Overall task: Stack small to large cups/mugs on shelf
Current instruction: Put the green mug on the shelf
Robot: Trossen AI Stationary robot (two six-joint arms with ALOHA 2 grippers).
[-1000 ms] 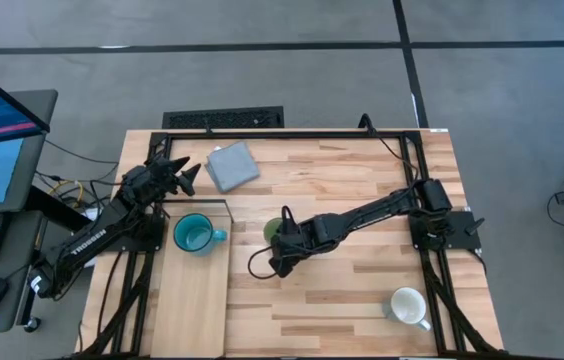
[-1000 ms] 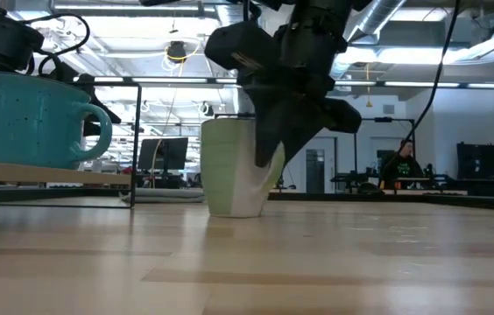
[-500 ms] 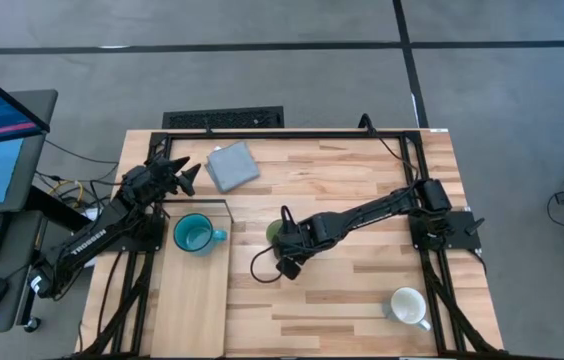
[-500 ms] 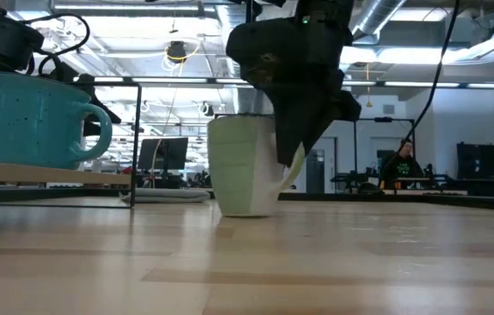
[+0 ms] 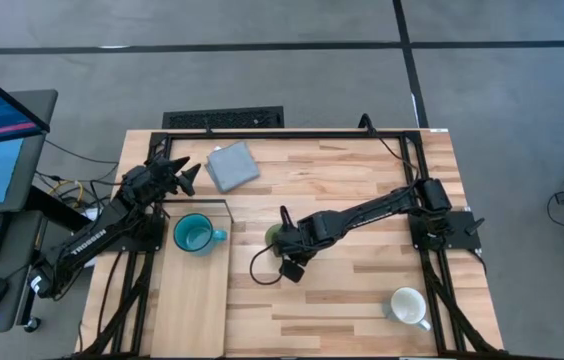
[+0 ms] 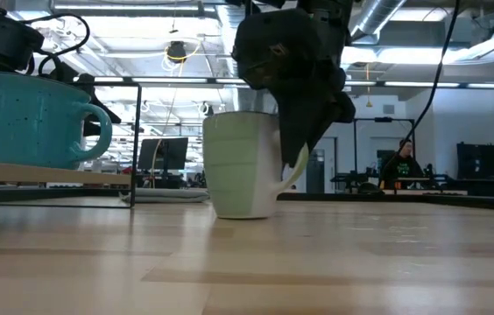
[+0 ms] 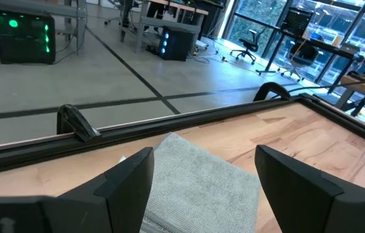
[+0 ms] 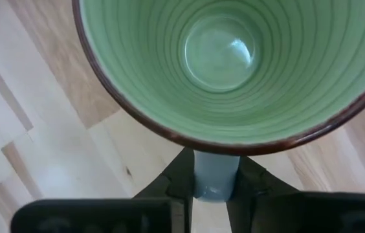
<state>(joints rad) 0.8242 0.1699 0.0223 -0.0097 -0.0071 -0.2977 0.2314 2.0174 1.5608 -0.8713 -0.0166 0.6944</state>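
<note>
The left tool (image 5: 184,172) waits off the far left corner of the shelf (image 5: 190,300), above the left side of the desk (image 5: 362,170). Its two dark fingers (image 7: 131,178) stand wide apart with nothing between them, and the flat grey pad (image 7: 199,184) lies just ahead of them. Close by on the near side of that tool, on the far end of the shelf, the teal-blue mug (image 5: 194,235) stands upright, its handle turned toward the right tool; in the low view the same mug (image 6: 32,118) sits raised on the pale panel (image 6: 50,172).

Further right, about mid-desk, the right tool (image 5: 287,243) reaches in from the right side. It is clamped fast on the handle of the light green mug (image 5: 276,234). In the right wrist view the fingers (image 8: 247,181) press both sides of the pale handle directly below the brown-rimmed green bowl of the mug (image 8: 228,65). In the low view this mug (image 6: 240,166) is upright at the desk surface, though whether it touches the wood I cannot tell, with the dark tool (image 6: 299,157) coming down onto its handle side. It is well apart from the shelf.

Rightmost, the white mug (image 5: 407,306) stands upright near the front right corner of the desk, well away from the right tool.
</note>
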